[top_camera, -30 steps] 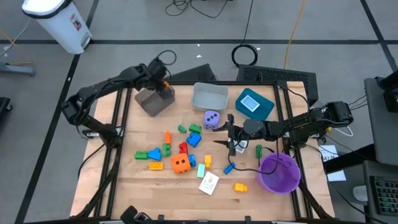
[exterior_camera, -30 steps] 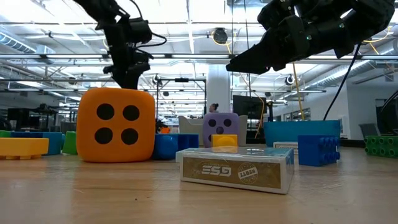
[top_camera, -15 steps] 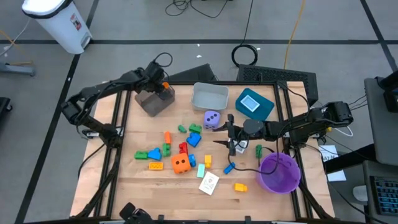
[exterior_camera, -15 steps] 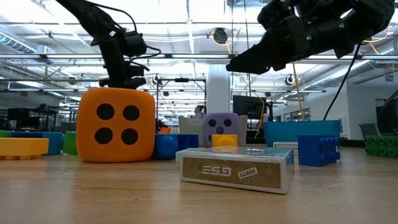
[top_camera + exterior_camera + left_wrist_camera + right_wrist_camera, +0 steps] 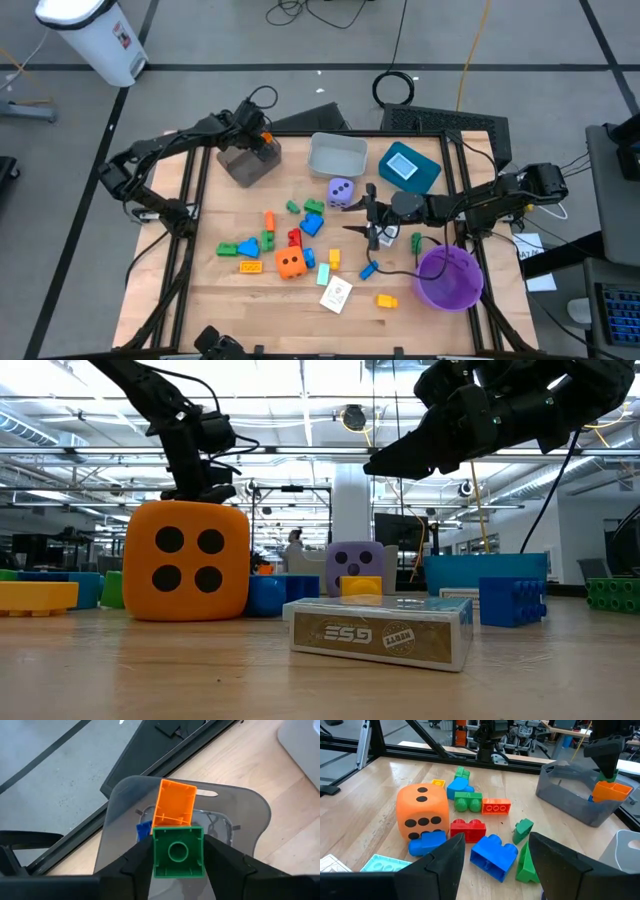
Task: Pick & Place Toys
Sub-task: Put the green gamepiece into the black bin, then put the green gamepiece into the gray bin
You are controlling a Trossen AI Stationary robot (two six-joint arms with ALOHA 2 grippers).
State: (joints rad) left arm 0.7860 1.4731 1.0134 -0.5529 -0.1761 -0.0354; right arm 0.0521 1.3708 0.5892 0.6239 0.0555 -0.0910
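Over the bench's far-left corner, a light, rigid green block [image 5: 178, 852] is pinched by its flat sides in the left gripper [image 5: 178, 862] above the grey bin [image 5: 249, 160], while the right gripper [image 5: 362, 228] hangs parted near mid-bench.

The bins [image 5: 337, 155] stand along the table's [image 5: 220, 300] far edge. The blocks [image 5: 300, 225] lie before them, with the bowl [image 5: 449, 277] to their right.

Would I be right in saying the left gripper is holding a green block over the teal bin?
Not quite: it is over the grey bin, not the teal one. The high view shows the left gripper there, and the left wrist view shows the green block between its fingers, above that bin.
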